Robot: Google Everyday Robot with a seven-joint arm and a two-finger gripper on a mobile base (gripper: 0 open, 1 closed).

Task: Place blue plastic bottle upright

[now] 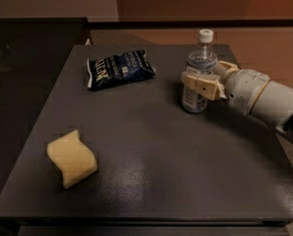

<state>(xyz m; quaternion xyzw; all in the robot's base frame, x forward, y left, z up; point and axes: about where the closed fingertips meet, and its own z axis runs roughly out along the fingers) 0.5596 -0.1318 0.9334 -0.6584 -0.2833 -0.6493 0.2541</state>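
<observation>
Clear plastic, the blue plastic bottle (201, 59) is standing upright at the table's (136, 181) far right, long axis vertical, while the gripper (205, 78) is reaching in from the right, jaws opening around its middle.

Dim, warm-toned scene. A pale overhead sheen marks the dark table (136, 132) toward 6 o'clock. At 2 o'clock the gripper (201, 80), open around the blue plastic bottle (201, 58), throws a faint shadow toward 9 o'clock.
</observation>
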